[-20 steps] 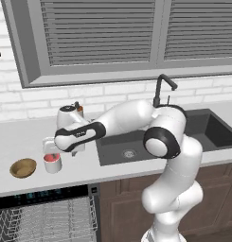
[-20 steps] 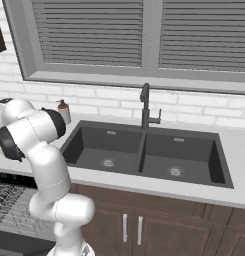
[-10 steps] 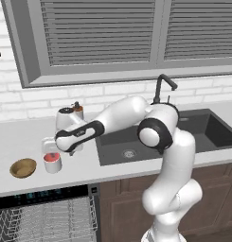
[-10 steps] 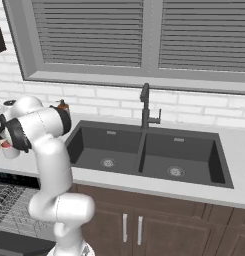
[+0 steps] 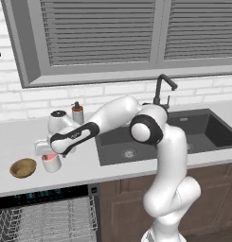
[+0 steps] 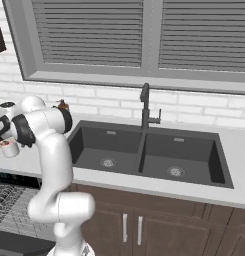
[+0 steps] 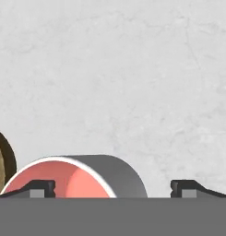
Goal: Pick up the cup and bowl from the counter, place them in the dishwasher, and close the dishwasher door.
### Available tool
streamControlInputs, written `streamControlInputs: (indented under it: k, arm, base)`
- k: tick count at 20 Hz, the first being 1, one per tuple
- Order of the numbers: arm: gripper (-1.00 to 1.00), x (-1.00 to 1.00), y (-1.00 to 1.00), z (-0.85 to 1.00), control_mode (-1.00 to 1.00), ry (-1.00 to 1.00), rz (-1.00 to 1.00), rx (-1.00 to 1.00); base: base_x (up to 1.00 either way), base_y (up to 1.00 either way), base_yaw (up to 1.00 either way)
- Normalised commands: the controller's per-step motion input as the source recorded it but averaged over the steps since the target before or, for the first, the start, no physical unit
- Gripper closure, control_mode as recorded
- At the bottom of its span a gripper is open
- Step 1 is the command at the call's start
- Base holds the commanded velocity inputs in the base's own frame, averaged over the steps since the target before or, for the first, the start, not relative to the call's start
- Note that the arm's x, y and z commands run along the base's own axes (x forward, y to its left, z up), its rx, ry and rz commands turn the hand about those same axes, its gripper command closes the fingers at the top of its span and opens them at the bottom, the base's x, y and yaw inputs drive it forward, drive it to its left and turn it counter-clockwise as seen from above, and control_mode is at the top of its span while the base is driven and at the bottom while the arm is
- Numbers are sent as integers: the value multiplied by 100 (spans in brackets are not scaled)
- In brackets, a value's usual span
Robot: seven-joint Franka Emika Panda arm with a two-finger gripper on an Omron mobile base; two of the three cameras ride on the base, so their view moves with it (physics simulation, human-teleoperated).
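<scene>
I see the gripper [image 7: 112, 186] spread wide over the cup [image 7: 75, 177], bowl [image 5: 22, 168] just beside it.

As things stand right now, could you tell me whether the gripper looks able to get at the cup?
Probably yes. The gripper is open right above the cup, whose rim sits between the fingertips, off-centre toward one of them. The bowl stands apart beside it on the counter, so nothing blocks the way.

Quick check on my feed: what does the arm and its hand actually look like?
The arm is glossy white, built of rounded tube segments with dark grey-black joint bands. The hand is white with a dark band behind it, and its two small fingertips are black and blocky.
</scene>
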Motion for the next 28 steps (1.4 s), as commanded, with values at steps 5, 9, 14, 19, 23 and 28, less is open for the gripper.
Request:
streamControlInputs:
  k: [5, 9, 14, 19, 23, 28]
  arm:
    - [-100, 0, 0, -28, -100, 0, 0, -1]
    - [100, 0, 0, -28, -100, 0, 0, -1]
    - [100, -4, -1, -18, -100, 0, 0, 0]
    - [100, -21, -7, -9, -100, -3, 0, 0]
    - [100, -54, -11, -3, -100, -10, 0, 0]
    - [100, -98, -13, 12, -100, -22, 0, 1]
  base:
    - [0, 0, 0]
    - [0, 0, 0]
    - [0, 0, 0]
    - [0, 0, 0]
    - [0, 0, 0]
    - [0, 0, 0]
